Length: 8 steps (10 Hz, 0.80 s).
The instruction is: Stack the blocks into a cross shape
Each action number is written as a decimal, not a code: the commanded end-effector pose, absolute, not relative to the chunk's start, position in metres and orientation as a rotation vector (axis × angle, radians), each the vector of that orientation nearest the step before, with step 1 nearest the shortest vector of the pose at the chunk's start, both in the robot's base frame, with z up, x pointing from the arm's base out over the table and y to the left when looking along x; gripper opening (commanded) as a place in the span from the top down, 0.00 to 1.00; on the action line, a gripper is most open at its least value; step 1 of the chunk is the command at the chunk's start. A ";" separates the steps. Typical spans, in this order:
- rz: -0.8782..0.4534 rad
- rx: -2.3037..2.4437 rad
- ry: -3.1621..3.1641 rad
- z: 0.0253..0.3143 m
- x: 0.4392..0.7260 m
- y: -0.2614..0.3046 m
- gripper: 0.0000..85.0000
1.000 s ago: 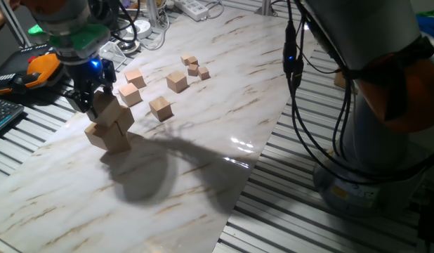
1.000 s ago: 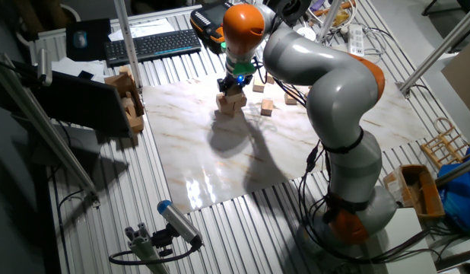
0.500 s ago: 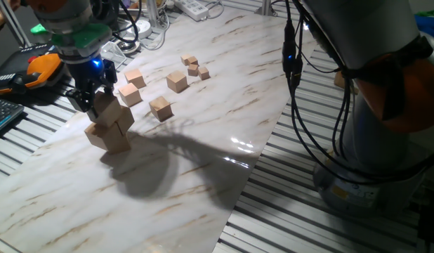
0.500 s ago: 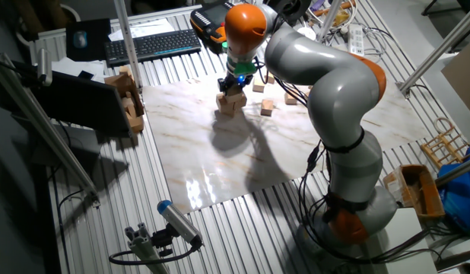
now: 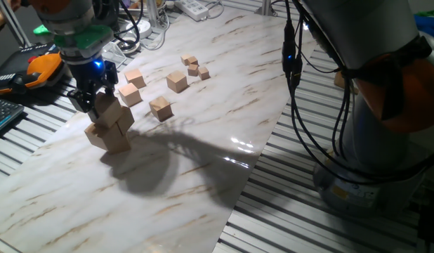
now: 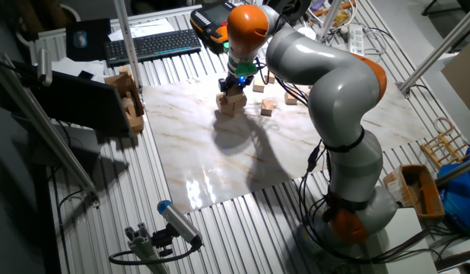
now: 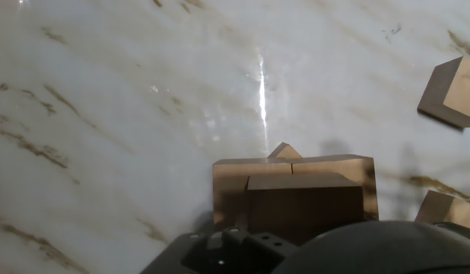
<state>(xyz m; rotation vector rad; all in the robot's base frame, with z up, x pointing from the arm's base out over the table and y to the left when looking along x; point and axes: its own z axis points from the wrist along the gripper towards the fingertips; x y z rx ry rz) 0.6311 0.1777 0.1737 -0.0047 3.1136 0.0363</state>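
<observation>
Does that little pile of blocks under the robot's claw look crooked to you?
Yes. The top block sits turned and tilted on the blocks below, edges not lined up. The gripper is around it.

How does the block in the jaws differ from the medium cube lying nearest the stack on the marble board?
The held block is clearly bigger than the medium cube. The held block sits raised on top of the other stacked blocks, while the medium cube rests directly on the marble board. The gripper closes on the held block; the medium cube lies free, touching nothing. Both are plain, light tan wooden cubes.
</observation>
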 end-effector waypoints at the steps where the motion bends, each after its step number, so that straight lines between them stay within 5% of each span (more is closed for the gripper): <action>1: 0.033 -0.005 3.112 0.174 0.631 0.178 1.00; 8: 0.033 -0.010 3.101 0.170 0.634 0.178 1.00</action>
